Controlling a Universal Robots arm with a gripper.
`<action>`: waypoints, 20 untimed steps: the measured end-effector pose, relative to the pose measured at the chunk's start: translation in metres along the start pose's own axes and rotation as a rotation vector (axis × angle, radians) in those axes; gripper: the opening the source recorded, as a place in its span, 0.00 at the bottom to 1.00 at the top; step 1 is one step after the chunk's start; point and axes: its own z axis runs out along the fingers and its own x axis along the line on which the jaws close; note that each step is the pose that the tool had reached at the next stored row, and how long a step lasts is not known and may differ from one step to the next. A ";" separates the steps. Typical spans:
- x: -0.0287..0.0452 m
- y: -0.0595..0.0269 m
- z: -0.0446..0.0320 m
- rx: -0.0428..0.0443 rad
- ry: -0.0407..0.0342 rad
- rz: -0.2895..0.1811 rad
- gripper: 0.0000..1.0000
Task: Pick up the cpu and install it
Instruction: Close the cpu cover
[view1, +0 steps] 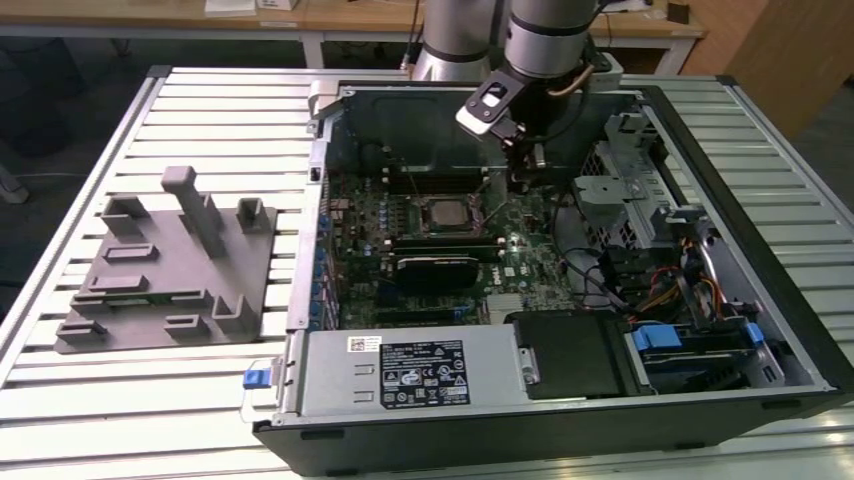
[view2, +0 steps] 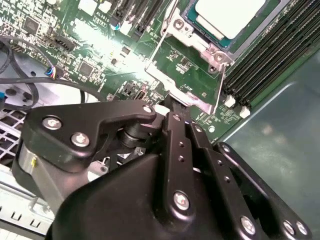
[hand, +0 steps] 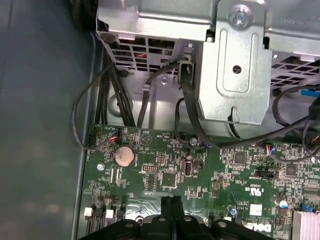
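Observation:
The cpu (view2: 227, 15), a flat square chip with a silvery top, lies in its socket on the green motherboard; in the exterior view the cpu (view1: 446, 211) sits mid-board. My gripper (view1: 535, 176) hangs over the board to the exterior view's right of the socket. Its black fingers are pressed together with nothing visible between them. In the second wrist view the gripper (view2: 170, 107) has its tips at the edge of the socket's hinged metal frame (view2: 187, 75); I cannot tell whether they touch. In the first wrist view the gripper (hand: 171, 201) points at the board.
The open computer case (view1: 747, 130) lies on a slatted metal table. A grey tray with upright posts (view1: 160, 270) stands at the exterior view's left. Memory slots (view2: 270, 55), black cables (hand: 190, 105), a metal drive cage (hand: 235, 60) and a power supply (view1: 400, 375) surround the board.

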 end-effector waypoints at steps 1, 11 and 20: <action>0.0000 -0.0007 -0.0001 0.0000 -0.0001 0.000 0.11; 0.0004 -0.0041 0.0001 0.0001 -0.0002 0.000 0.11; 0.0006 -0.0079 0.0001 0.0000 0.0000 0.000 0.11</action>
